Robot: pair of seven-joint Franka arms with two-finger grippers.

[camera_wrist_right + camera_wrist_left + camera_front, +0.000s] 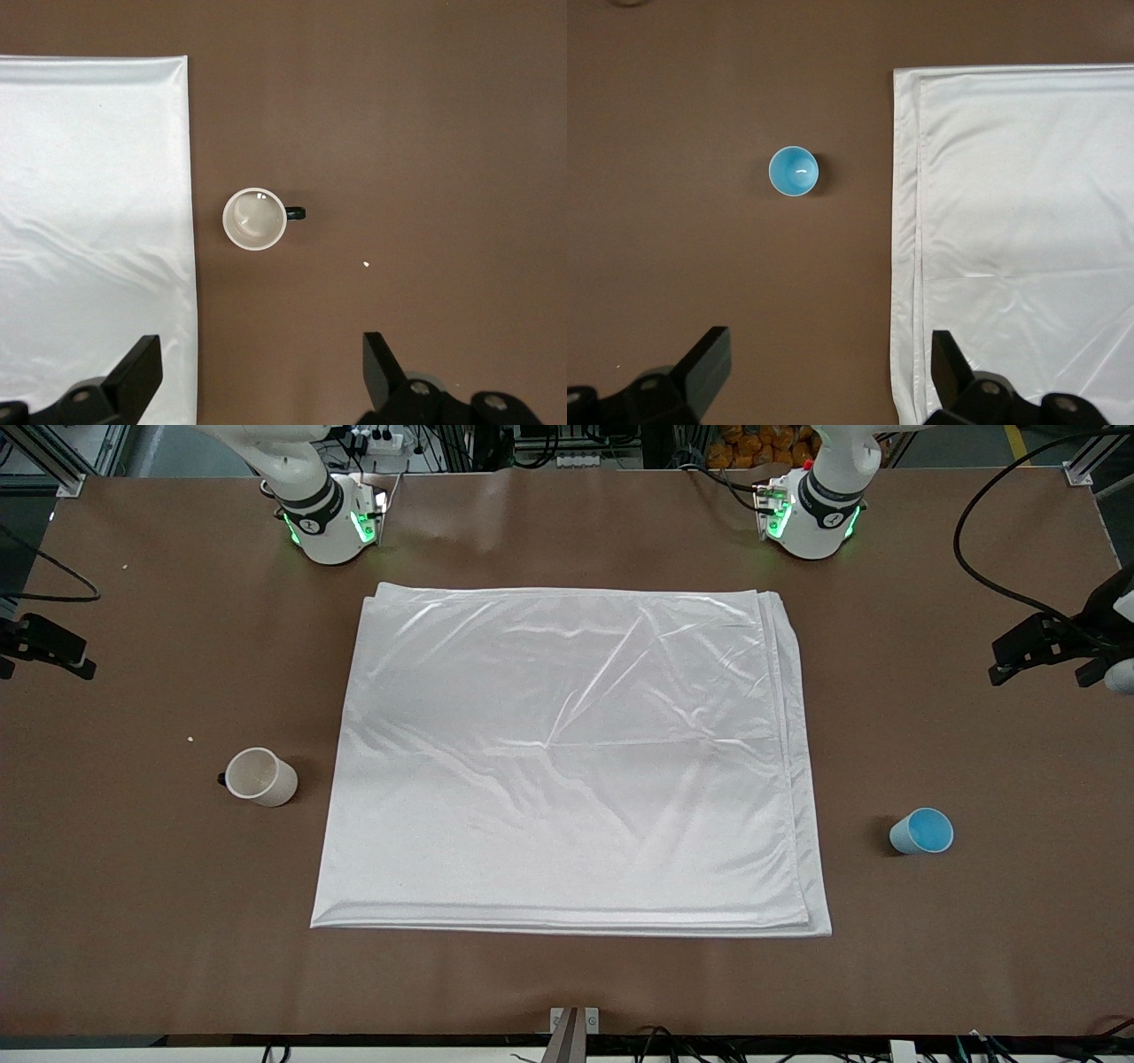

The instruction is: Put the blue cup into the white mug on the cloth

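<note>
Nothing done yet. Blue cup (921, 832) and white mug (260, 777) both on bare counter (133, 921), either side of cloth (567, 762). Left pincer (824, 372) & right pincer (257, 372) wide, empty, up high; all moves left.

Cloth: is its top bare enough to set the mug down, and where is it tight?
The cloth is bare all over. The white mug and blue cup stand off it on brown table, one toward each end. Nowhere is crowded.

cup (921, 832) lt blue | mug (260, 777) cream, blk handle | cloth (567, 762) white | table (974, 957) brown
</note>
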